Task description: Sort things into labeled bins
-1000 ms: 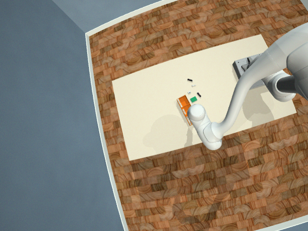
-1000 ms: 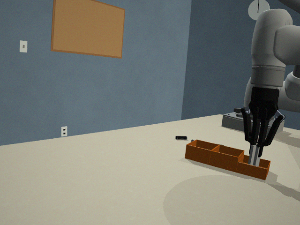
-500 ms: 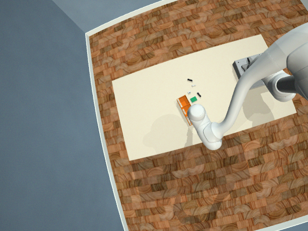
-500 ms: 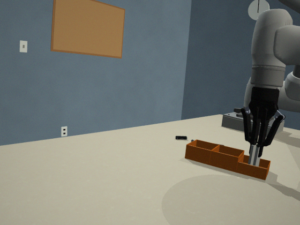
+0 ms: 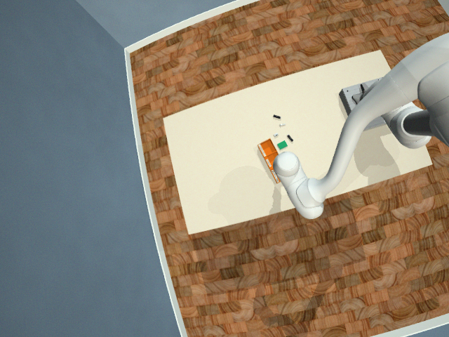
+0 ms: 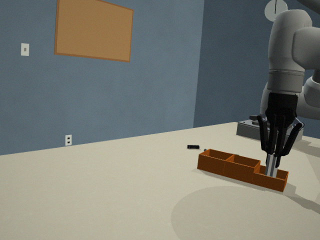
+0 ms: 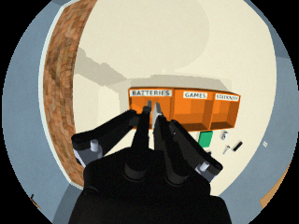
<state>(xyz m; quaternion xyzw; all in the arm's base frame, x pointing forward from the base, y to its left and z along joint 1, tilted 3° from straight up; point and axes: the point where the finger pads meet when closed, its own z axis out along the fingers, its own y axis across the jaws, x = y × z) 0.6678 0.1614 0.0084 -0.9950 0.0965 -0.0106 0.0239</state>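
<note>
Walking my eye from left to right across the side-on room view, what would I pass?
Light switch → cork board → small black item → orange bin row, with the gripper dipping into its right-end bin.
</note>
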